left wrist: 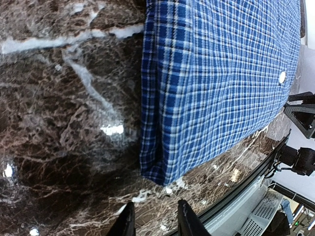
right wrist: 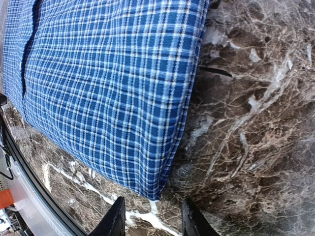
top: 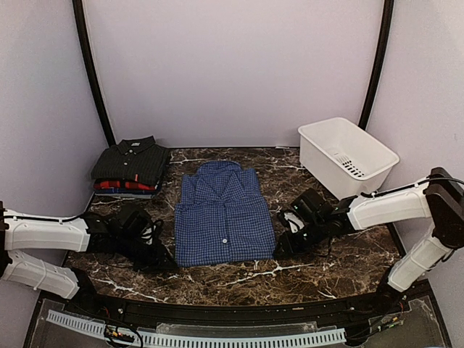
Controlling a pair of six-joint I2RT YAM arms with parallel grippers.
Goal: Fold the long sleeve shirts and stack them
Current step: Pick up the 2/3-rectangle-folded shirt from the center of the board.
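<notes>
The blue checked shirt [top: 223,214] lies folded into a neat rectangle at the centre of the top view, collar toward the top of the frame, flat on the dark marbled counter [top: 304,272]. The left end effector [top: 159,254] sits low at the shirt's lower-left corner. Its wrist view shows the two fingertips [left wrist: 127,223] moderately apart with only counter between them, just short of the cloth's corner. The right end effector [top: 284,243] is at the shirt's lower-right corner, its fingers [right wrist: 116,219] likewise parted and holding nothing, with the cloth's corner just above the gap. In the upper left of the top view the dark checked shirt [top: 132,161] rests folded on top of the red shirt [top: 116,185]. The white basket [top: 319,167] stands at the upper right, apart from the shirts.
</notes>
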